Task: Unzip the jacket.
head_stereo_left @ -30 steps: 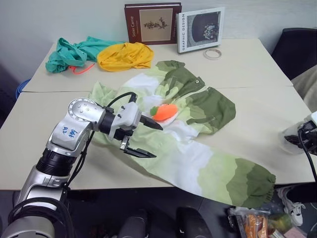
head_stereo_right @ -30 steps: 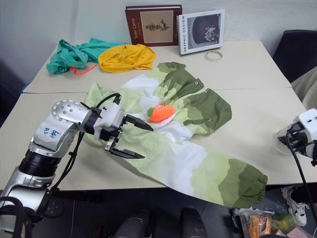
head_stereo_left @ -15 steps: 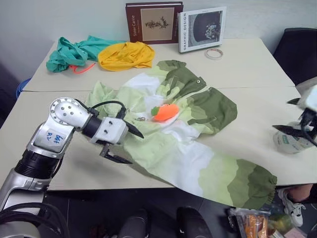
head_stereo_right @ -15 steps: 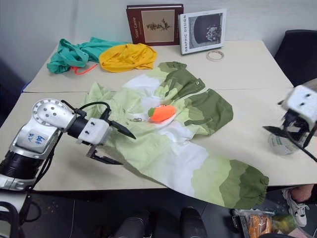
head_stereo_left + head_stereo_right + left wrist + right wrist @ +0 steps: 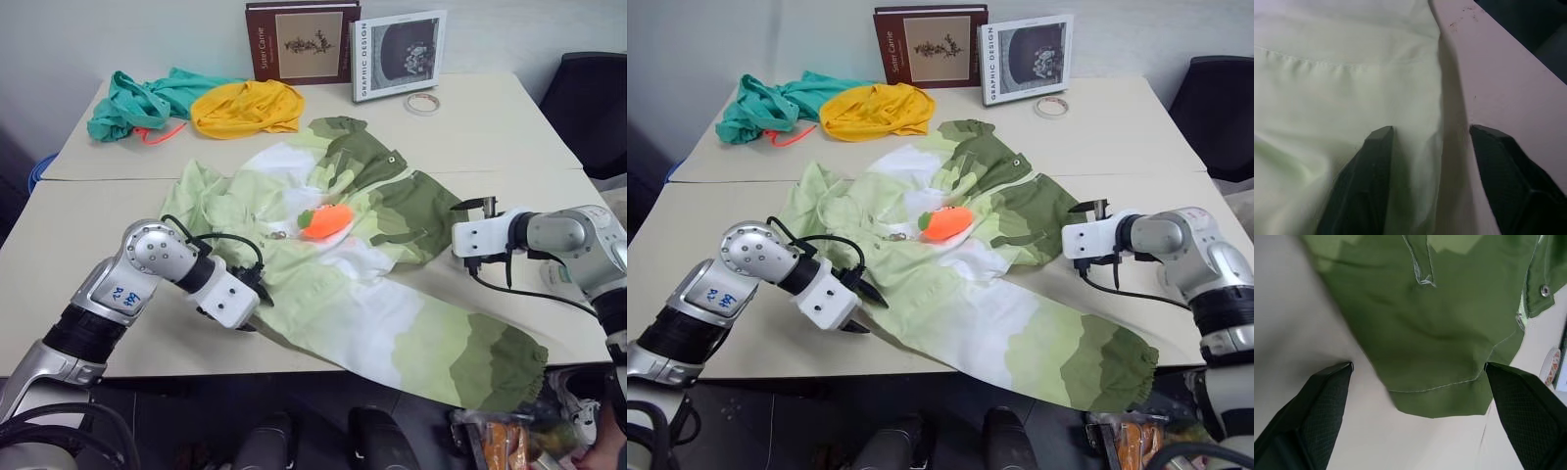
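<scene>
Left wrist view: your left claw (image 5: 1430, 147) straddles the pale green edge of the jacket (image 5: 362, 294), one finger on cloth, one on the bare surface (image 5: 1508, 83), partly spread. Head view: jacket lies crumpled mid-surface. Your right claw (image 5: 1418, 377) hovers spread wide by its olive flap. Zipper hard to make out; an orange toy (image 5: 326, 221) covers the middle.

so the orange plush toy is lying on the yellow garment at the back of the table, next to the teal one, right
Not quite. The orange plush toy lies on the jacket, spread in the middle of the table, not on the yellow garment. The yellow garment does sit at the back beside the teal one. The left eye view shows this.
</scene>
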